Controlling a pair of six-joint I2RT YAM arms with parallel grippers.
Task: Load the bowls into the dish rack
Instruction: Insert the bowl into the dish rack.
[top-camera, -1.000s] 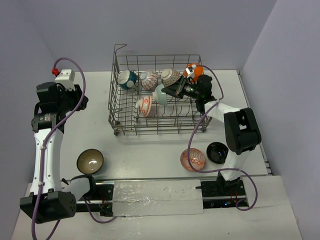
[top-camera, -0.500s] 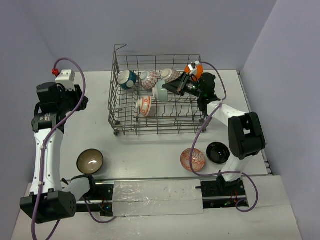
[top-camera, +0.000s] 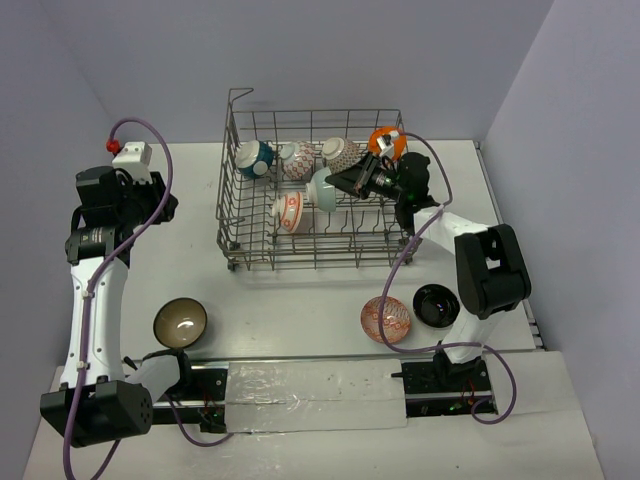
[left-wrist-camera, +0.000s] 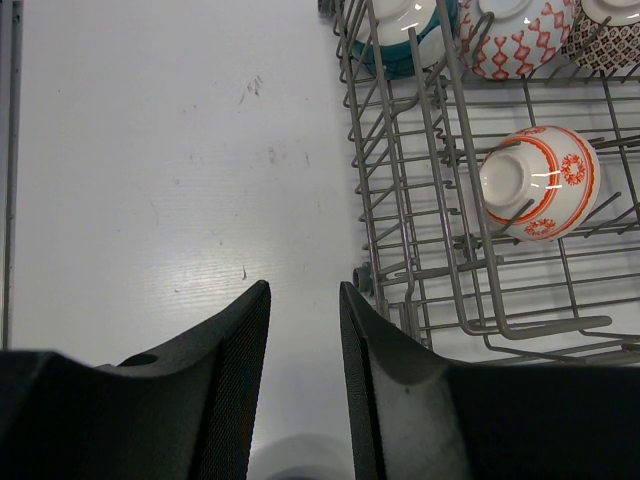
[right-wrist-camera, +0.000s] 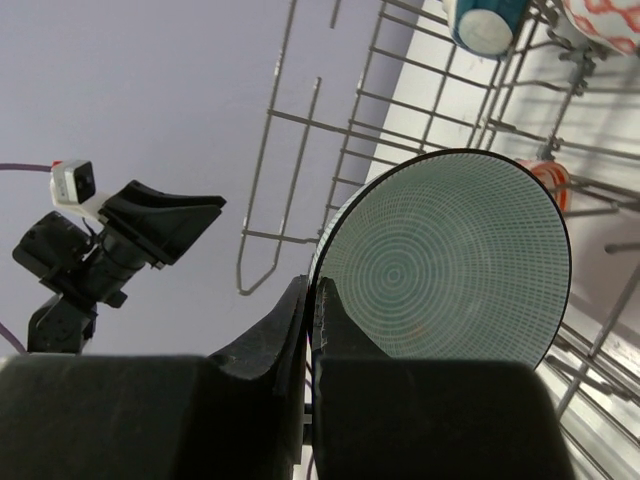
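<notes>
Here, right hand (right-wrist-camera: 313, 298) tight on pale green bowl (right-wrist-camera: 445, 255); left hand (left-wrist-camera: 305, 292) open, empty.

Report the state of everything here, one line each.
Right gripper: shut on pale green bowl.
Pale green bowl: held on edge, not released.
Left gripper: open, empty.
Dish rack: partly loaded.
Teal bowl: in rack.
Red-patterned bowl: in rack.
Grey-patterned bowl: in rack.
Orange bowl: in rack.
Orange-ringed bowl: in rack, on its side.
Brown bowl: on table.
Pink bowl: on table.
Black bowl: on table.
</notes>
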